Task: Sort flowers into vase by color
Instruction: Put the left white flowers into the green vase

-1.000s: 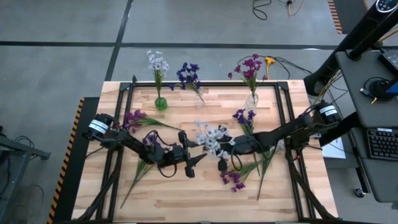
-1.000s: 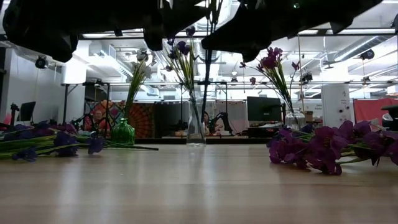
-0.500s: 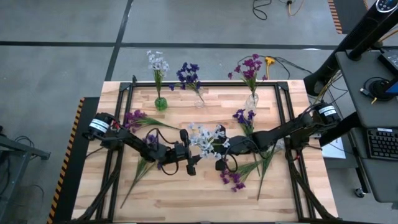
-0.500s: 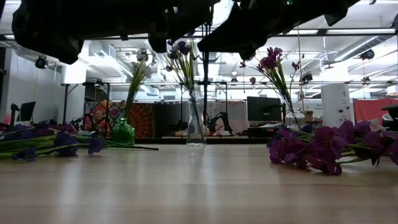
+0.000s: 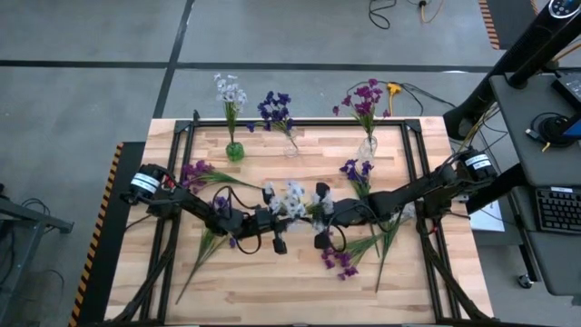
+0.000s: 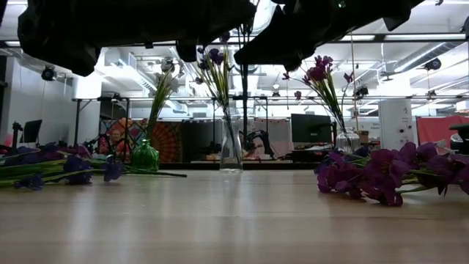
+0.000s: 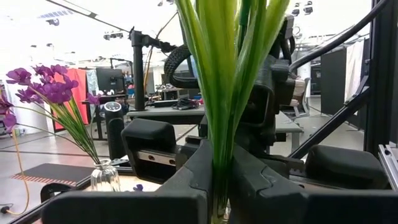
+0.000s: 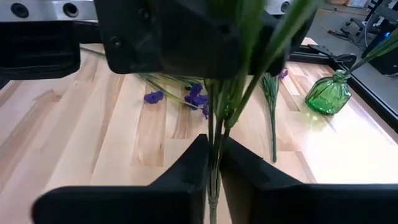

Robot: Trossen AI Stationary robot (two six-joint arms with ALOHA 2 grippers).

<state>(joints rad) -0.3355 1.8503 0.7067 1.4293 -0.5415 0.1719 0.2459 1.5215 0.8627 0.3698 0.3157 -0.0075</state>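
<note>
Left claw (image 5: 275, 218) clamped on green stems of a whitish sprig (image 5: 292, 198), held above the middle of the counter (image 5: 272, 291). Right claw (image 5: 320, 218) just beside it, closed on the same stems (image 8: 214, 149), facing the left one. Blossoms of the held sprig between both claws in the high view. Left fingers (image 7: 249, 180) pinching the stems (image 7: 219, 124) tight. At the counter's far edge, a green vase (image 5: 234, 151) with whitish flowers, a clear vase (image 5: 291, 147) with dark blue-violet ones, another clear vase (image 5: 367, 145) with magenta ones. Loose magenta and violet sprigs (image 5: 340, 262) lying flat near the right arm, more (image 5: 195, 171) by the left arm.
</note>
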